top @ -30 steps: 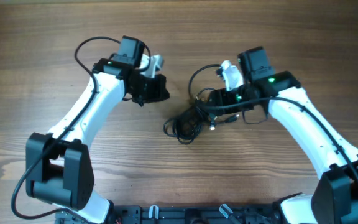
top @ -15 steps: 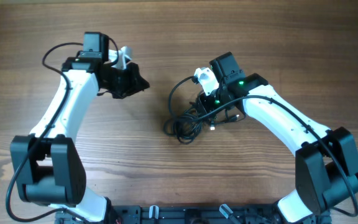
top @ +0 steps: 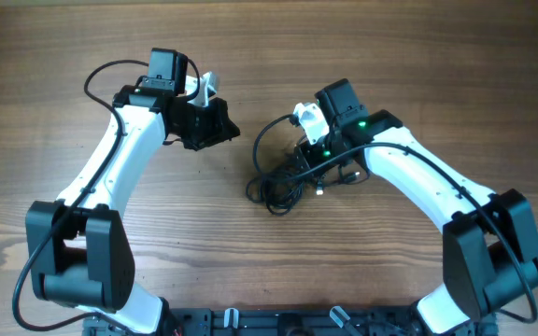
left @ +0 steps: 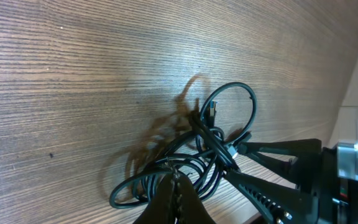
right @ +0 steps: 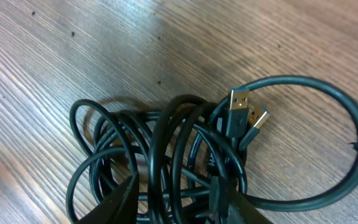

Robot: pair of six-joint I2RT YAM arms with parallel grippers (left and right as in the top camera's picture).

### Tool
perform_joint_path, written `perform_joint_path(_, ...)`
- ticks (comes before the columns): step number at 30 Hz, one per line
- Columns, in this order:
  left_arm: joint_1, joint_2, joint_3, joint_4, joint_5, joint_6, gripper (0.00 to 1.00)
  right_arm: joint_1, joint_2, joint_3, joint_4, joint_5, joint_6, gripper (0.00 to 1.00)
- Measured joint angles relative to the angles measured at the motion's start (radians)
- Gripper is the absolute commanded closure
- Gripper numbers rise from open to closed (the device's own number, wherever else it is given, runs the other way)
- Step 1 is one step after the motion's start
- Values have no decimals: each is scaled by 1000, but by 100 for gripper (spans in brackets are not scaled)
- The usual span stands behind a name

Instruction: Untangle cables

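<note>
- Lying in one knotted bundle: cables (right: 166, 146), black, loops overlapping, on the wooden table (top: 63, 56) between the two arms; two gold plugs (right: 246, 113) poke out near the top.
- Right gripper (right: 174, 202): fingers parted, straddling several strands; whether any strand is pinched cannot be told.
- Left gripper (left: 174, 186): clenched, empty, near the bundle but clear of it.
- Step in hand, as judged: securing a first hold; nothing separated yet.
- Next move calls for: one strand pinned, a plug end drawn out through the loops.
</note>
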Motion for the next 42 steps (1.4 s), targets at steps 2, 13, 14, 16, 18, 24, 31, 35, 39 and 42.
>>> perform_joint_path(2,0,0,0,-1,0,0,96,0,18,0,2,0,0,66)
perform_joint_path(13,0,0,0,0,-1,0,96,-5,33,5,29,-125,0,96)
perform_joint_path(14,0,0,0,0,0,0,96,-10,32,11,30,-174,-5,96)
perform_joint_path(16,0,0,0,0,11,5,96,-30,18,25,36,-283,-21,96)
perform_joint_path(18,0,0,0,0,68,39,96,-56,-19,32,41,-362,-27,96)
perform_joint_path(24,1,-2,0,-6,280,169,80,-116,-114,58,18,-478,-37,96)
perform_joint_path(31,-27,-2,0,-61,313,250,55,-111,-114,58,-19,-481,-57,96)
perform_joint_path(35,-101,-2,0,-68,286,279,69,-98,-114,58,-23,-478,-57,96)
perform_joint_path(39,-185,-2,0,-69,211,298,81,-97,-114,58,-30,-475,-57,96)
perform_joint_path(42,-203,-2,0,-71,185,299,91,-97,-114,58,-30,-472,-61,96)
